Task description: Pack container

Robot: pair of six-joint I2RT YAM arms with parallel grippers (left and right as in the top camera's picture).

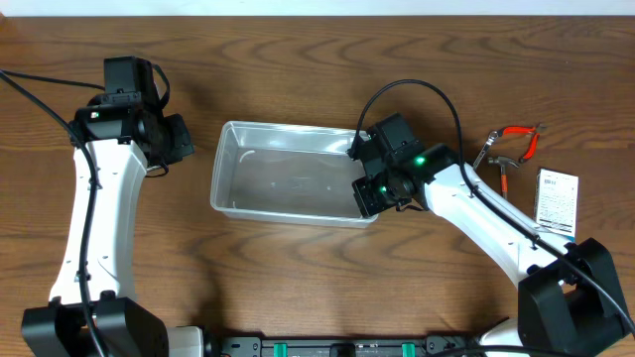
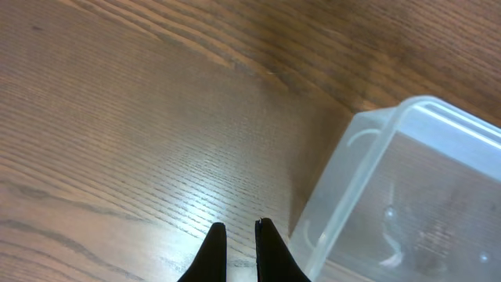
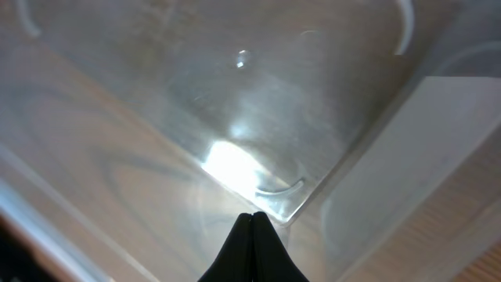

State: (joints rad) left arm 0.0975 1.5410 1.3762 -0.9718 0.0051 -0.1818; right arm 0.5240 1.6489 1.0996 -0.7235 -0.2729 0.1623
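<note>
Sitting mid-table, clear container [image 1: 288,169], right gripper [image 3: 252,223] over its right end, fingers pressed together, left gripper [image 2: 237,235] just left of it — fingers barely apart, small tools [image 1: 518,132] far right, hard to make out.

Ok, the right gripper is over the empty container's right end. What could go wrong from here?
1. The right gripper, shut, sits close to a corner of the container. A sideways move could shove it, since nothing holds it.
2. The left gripper hovers close beside the container's left wall and could clip it.
3. The red pliers and a metal tool lie bunched together to the right of the arm, so grabbing one may drag the other.
</note>
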